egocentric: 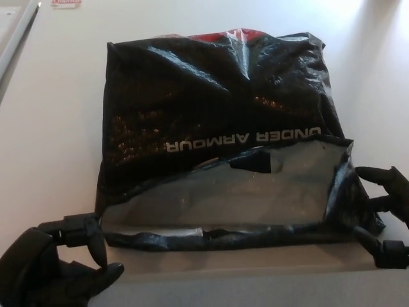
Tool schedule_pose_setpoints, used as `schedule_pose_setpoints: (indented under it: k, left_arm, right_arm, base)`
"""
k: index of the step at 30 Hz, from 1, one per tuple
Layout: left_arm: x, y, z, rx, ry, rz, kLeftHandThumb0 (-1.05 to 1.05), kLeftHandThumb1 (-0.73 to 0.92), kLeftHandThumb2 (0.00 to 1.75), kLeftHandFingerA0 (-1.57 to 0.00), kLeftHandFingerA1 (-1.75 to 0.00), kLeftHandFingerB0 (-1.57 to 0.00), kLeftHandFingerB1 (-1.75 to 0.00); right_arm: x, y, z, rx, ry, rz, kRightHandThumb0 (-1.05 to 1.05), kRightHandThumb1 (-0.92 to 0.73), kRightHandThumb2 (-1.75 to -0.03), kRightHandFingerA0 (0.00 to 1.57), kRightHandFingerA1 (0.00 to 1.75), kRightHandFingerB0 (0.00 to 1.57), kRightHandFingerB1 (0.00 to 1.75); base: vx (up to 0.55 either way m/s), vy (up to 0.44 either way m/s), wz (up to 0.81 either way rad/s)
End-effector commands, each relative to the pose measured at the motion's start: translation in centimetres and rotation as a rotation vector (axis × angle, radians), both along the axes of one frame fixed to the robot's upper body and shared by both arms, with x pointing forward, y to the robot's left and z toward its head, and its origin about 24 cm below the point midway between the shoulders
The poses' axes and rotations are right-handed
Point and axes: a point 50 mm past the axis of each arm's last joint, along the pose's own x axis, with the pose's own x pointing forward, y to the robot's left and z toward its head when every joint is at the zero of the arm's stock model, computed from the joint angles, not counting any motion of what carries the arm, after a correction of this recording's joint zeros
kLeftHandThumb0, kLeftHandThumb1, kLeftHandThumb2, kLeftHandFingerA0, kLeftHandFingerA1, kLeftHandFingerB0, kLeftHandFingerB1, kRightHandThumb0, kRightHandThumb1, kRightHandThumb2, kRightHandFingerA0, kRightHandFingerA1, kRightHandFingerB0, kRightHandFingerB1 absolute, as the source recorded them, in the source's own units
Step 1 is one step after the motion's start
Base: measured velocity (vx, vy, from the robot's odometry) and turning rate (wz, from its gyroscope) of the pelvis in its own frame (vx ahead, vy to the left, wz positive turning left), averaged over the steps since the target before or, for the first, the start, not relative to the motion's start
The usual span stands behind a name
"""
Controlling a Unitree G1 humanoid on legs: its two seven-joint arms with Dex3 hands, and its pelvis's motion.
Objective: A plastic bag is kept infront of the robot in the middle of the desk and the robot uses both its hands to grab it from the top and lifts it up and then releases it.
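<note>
A black plastic bag (217, 102) printed UNDER ARMOUR lies flat on the middle of the beige desk (51, 128). Its mouth faces me and gapes, showing the grey inside, and something red peeks out at its far edge. My left hand (57, 265) sits at the bottom left, just off the bag's near left corner, nearly closed and holding nothing. My right hand (386, 214) is at the right edge beside the bag's near right corner. Its fingers (377, 174) are spread apart above and below the crumpled corner, not pinching it.
A small red and white item (65, 3) lies at the far left edge of the desk. A pale strip (16, 29) runs along the top left corner.
</note>
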Motion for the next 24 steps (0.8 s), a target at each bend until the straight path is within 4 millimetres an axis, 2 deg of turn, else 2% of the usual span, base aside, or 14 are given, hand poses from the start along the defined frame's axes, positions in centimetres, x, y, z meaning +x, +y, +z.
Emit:
schedule_pose_setpoints:
  k: [1,2,3,4,5,6,7,10,11,12,13,17,18,24]
  left_arm:
    - [0.11,0.46,-0.17,0.062,-0.04,0.136,-0.28,0.56,0.53,-0.54,-1.42,-0.39,-0.97]
    - [0.06,0.59,-0.06,0.12,-0.09,0.163,-0.28,0.56,0.53,-0.54,-1.42,-0.39,-0.97]
    - [0.05,0.69,0.02,0.18,-0.117,0.172,-0.4,0.41,0.76,-0.45,-0.81,-0.39,-0.59]
    - [0.05,0.78,0.01,0.188,-0.13,0.186,-0.38,0.5,0.55,-0.39,-0.52,-0.36,-0.34]
    - [0.05,0.81,-0.01,0.189,-0.134,0.192,-0.38,0.5,0.55,-0.39,-0.52,-0.36,-0.34]
    - [0.09,0.98,-0.01,0.205,-0.161,0.213,-0.41,0.48,0.56,-0.34,-0.35,-0.25,-0.32]
    - [0.14,1.11,-0.02,0.226,-0.186,0.222,-0.5,0.39,0.67,-0.27,-0.4,-0.16,-0.39]
    - [0.4,1.24,-0.1,0.275,-0.28,0.223,-0.43,0.47,0.56,-0.29,-0.35,-0.09,-0.28]
    - [0.4,1.21,-0.16,0.275,-0.296,0.222,-0.41,0.47,0.57,-0.27,-0.36,-0.07,-0.26]
    - [0.41,1.19,-0.24,0.276,-0.311,0.224,-0.41,0.46,0.56,-0.28,-0.36,-0.06,-0.25]
    - [0.38,1.1,-0.25,0.283,-0.333,0.226,-0.44,0.35,0.7,-0.24,-0.49,-0.01,-0.29]
    - [0.19,0.78,-0.22,0.287,-0.401,0.211,-0.43,0.34,0.69,-0.25,-0.5,0.0,-0.21]
    - [0.16,0.69,-0.26,0.281,-0.405,0.209,-0.39,0.47,0.54,-0.28,-0.38,0.0,-0.19]
    - [0.22,0.63,-0.63,0.295,-0.418,0.219,-0.42,0.32,0.66,-0.19,-0.48,0.0,-0.17]
  right_arm:
    - [-0.65,-0.14,-1.18,0.013,0.078,0.007,-0.91,-0.36,-0.95,0.6,0.96,0.0,0.66]
    - [-0.7,-0.11,-1.22,0.008,0.08,0.01,-0.91,-0.36,-0.95,0.6,0.96,0.0,0.66]
    - [-0.71,-0.1,-1.26,0.019,0.086,0.008,-1.04,-0.51,-0.99,0.67,1.02,0.0,0.69]
    - [-0.74,-0.1,-1.29,0.02,0.086,0.01,-1.04,-0.52,-1.0,0.66,1.02,0.0,0.68]
    - [-0.75,-0.1,-1.3,0.021,0.085,0.011,-1.04,-0.52,-1.0,0.66,1.02,0.0,0.68]
    - [-0.85,-0.12,-1.41,0.021,0.09,0.011,-1.0,-0.48,-0.98,0.65,1.0,0.01,0.68]
    - [-0.86,-0.13,-1.44,0.021,0.091,0.011,-1.0,-0.48,-0.98,0.64,1.0,0.0,0.68]
    - [-0.88,-0.17,-1.43,0.006,0.085,0.01,-0.99,-0.48,-0.98,0.61,1.0,0.0,0.68]
    - [-0.89,-0.17,-1.45,0.008,0.085,0.01,-1.05,-0.59,-0.68,0.45,0.96,0.21,0.83]
    - [-0.9,-0.18,-1.46,0.01,0.086,0.011,-1.05,-0.59,-0.66,0.47,0.97,0.21,0.84]
    - [-0.95,-0.2,-1.51,0.017,0.09,0.009,-1.03,-0.52,-0.99,0.66,1.03,0.0,0.69]
    - [-1.01,-0.25,-1.66,0.017,0.098,0.001,-1.03,-0.5,-0.99,0.69,1.04,0.0,0.69]
    - [-1.03,-0.23,-1.7,0.02,0.1,0.001,-1.0,-0.47,-0.98,0.7,1.03,0.01,0.69]
    - [-1.04,-0.25,-1.76,0.018,0.105,0.004,-0.99,-0.48,-0.98,0.67,1.02,0.0,0.69]
  base:
    - [0.0,0.0,0.0]
    - [0.0,0.0,0.0]
    - [0.0,0.0,0.0]
    - [0.0,0.0,0.0]
    - [0.0,0.0,0.0]
    - [0.0,0.0,0.0]
    - [0.0,0.0,0.0]
    - [0.0,0.0,0.0]
    - [0.0,0.0,0.0]
    - [0.0,0.0,0.0]
    - [0.0,0.0,0.0]
    - [0.0,0.0,0.0]
    - [0.0,0.0,0.0]
    - [0.0,0.0,0.0]
